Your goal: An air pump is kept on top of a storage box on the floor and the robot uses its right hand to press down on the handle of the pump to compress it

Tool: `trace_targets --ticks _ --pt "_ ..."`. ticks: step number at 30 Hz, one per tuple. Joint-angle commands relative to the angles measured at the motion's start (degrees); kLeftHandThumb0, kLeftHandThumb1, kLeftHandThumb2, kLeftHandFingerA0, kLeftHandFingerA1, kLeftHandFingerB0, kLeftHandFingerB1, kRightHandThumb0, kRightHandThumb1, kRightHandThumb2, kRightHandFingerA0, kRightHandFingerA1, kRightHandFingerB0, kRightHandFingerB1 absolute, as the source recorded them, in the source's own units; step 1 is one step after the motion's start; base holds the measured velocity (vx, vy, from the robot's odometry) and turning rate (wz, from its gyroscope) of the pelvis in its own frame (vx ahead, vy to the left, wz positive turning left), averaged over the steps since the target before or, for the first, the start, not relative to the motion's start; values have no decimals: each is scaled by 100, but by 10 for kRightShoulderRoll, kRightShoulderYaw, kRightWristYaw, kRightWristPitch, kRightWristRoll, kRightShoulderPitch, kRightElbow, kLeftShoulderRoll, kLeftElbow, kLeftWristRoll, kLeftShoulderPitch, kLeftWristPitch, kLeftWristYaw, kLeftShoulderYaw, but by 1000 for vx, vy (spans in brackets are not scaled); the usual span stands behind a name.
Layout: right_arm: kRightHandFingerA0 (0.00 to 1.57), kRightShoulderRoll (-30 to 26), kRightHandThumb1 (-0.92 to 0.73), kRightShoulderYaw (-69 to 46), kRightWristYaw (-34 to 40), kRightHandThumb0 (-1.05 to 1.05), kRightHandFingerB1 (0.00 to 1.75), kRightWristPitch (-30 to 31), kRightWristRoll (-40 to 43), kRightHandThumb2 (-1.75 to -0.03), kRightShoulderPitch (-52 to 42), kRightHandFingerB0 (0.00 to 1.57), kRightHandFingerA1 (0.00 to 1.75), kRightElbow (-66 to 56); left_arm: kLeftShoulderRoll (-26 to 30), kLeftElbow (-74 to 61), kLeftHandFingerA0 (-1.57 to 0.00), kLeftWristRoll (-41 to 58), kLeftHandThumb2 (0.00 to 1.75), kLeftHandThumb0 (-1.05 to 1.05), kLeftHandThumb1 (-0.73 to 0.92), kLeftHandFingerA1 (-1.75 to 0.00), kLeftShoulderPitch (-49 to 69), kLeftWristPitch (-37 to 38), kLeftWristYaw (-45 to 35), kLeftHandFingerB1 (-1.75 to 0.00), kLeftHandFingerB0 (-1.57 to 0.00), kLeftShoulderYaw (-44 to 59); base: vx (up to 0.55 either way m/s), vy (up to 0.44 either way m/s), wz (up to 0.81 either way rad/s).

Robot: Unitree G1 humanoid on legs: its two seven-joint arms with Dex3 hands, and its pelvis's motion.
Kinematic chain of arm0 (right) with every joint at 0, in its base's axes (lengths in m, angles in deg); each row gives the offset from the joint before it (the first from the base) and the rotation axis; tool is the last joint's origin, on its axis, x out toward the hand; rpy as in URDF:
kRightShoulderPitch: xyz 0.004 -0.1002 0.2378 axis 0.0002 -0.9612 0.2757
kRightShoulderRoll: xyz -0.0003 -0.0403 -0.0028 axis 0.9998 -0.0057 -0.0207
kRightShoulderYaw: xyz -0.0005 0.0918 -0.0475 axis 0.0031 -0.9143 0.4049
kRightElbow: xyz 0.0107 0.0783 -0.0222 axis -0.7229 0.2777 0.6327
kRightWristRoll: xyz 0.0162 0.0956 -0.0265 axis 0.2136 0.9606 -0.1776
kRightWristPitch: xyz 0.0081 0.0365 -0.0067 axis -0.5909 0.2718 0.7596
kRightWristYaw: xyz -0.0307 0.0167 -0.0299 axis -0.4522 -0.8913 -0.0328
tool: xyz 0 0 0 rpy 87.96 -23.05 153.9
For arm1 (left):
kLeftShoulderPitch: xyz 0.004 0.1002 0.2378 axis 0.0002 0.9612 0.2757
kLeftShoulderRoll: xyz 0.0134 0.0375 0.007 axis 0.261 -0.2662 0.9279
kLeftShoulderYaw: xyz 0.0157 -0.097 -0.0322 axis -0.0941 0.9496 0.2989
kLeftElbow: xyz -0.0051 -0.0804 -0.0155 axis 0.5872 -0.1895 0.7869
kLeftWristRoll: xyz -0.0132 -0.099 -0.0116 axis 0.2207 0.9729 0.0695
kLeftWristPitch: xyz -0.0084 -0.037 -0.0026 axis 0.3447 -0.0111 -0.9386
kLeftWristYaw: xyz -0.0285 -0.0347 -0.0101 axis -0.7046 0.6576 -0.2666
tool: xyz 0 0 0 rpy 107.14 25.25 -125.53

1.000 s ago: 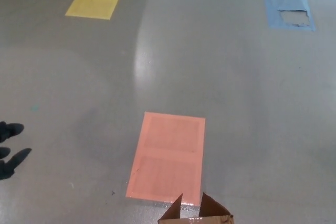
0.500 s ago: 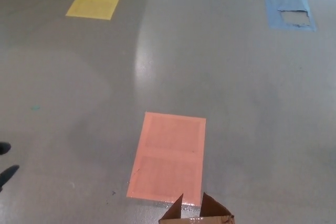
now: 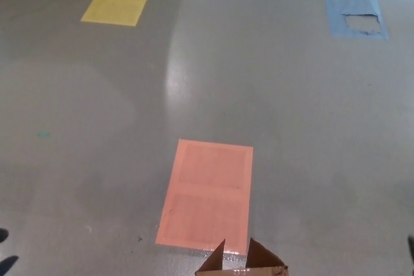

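grey floor (image 3: 291, 127) fills the head view, smooth and faintly glossy, with a pale streak of reflected light running down the middle. at eleven o'clock, a flat yellow rectangle (image 3: 118, 1) lies on the floor. down at seven o'clock, the dark fingertips of the left hand poke in from the edge. at six o'clock, a salmon-orange rectangle (image 3: 207, 193) lies flat, a faint seam across its middle. just below it, two pointed brown cardboard flaps of the storage box (image 3: 244, 262) stand up at the bottom edge. at one o'clock, a blue rectangle (image 3: 356, 12) with a torn grey patch. no pump shows, and only the fingertips of both robot hands are in frame, so their fingers cannot be judged.
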Motion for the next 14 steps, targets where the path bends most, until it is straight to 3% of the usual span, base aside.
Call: trace_targets --ticks 1,14 --pt "3 -9 -80 62 -8 -78 18 -16 -32 -106 18 3 24 123 0 10 -27 -8 64 -64 78 -32 20 -9 4 -28 -22 -2 0 0 0" --pt "4 -12 -82 93 -8 -78 17 -31 -15 -108 47 3 24 149 3 12 -25 -12 64 -65 78 -31 7 -15 7 -28 -21 -4 0 0 0"
